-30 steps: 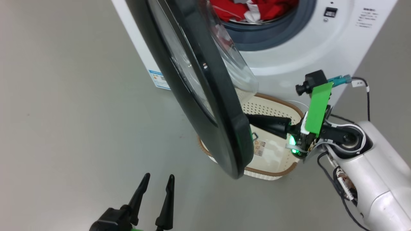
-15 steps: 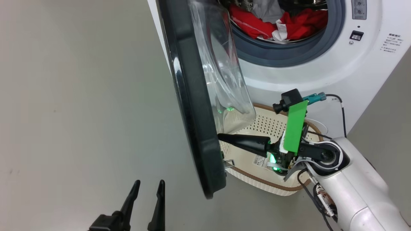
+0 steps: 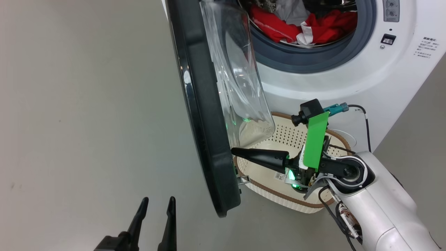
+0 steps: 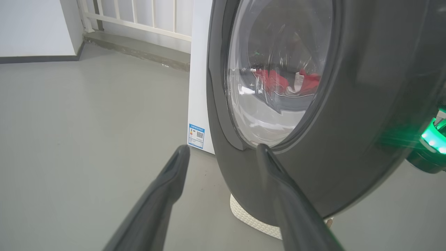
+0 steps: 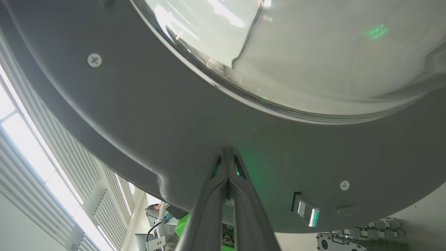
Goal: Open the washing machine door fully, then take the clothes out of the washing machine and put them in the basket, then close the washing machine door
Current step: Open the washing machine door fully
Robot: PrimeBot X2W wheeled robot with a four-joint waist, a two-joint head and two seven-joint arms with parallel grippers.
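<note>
Push the half-open round glossy black door (image 3: 202,115) steadily wider by its inner ring, using the clenched, empty right hand (image 3: 232,150) above the cream perforated basket (image 3: 278,201), with the left hand (image 3: 158,199) released, clear.

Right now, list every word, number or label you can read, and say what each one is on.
"2", then an unclear mark: white tag low in the right wrist view.
Too small to read: blue label on the washing machine.
Too small to read: grey print on its front.
Blurred: sticker inside the basket.
</note>
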